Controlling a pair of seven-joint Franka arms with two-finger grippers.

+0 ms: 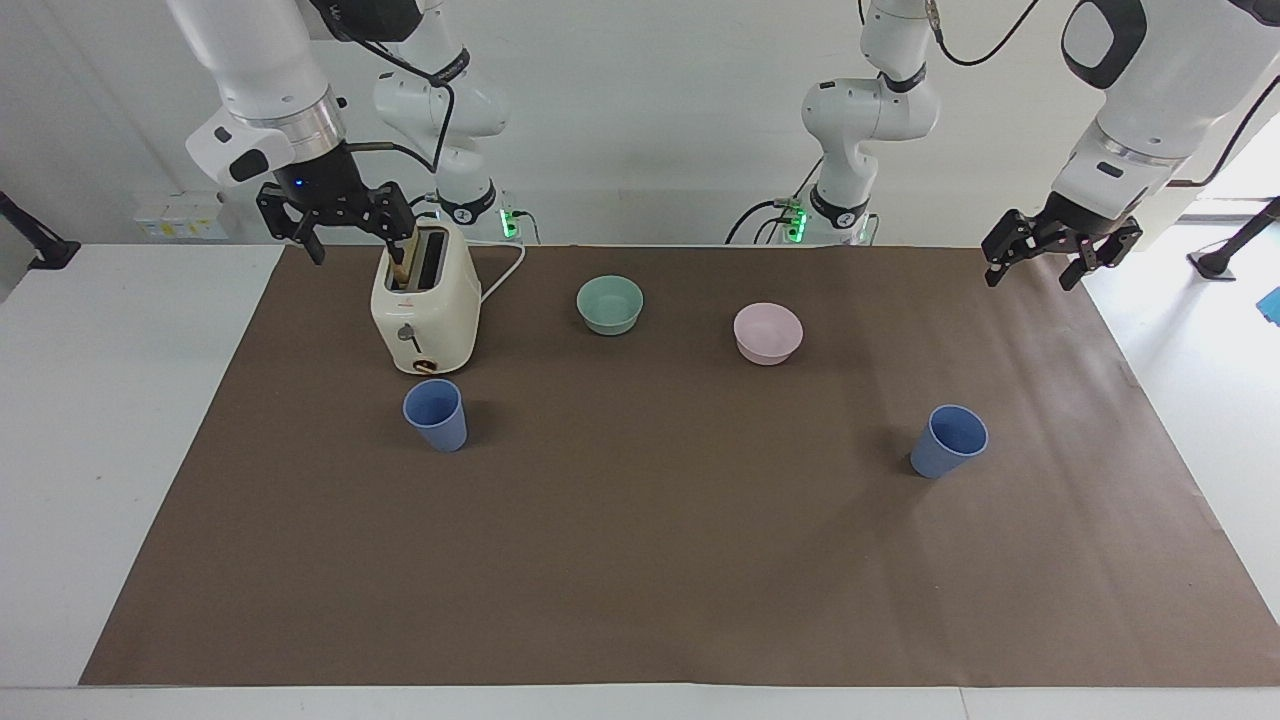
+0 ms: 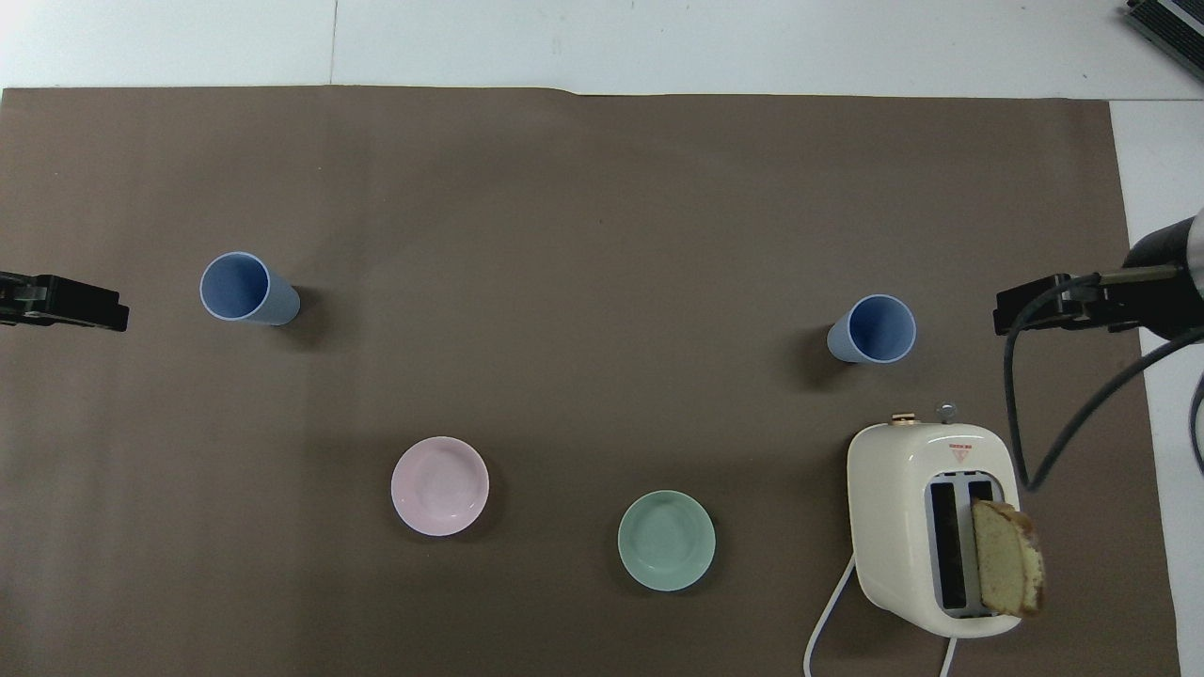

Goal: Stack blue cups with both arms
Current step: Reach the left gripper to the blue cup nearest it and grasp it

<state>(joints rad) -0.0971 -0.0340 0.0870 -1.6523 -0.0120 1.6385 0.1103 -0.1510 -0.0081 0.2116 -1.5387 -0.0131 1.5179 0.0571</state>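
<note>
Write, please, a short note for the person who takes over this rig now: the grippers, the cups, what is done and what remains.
Left gripper: open, empty, up in the air over the mat's edge at its own end of the table.
Right gripper: open, empty, raised beyond the toaster's lever end, away from the bread slice in its slot.
Blue cups: both upright on the mat, far apart. One stands just farther from the robots than the toaster; the other is toward the left arm's end.
Teal bowl and pink bowl sit between, nearer to the robots.
Done: nothing, no cup is gripped.
Left: pick up a cup with each arm, stack one in the other.
</note>
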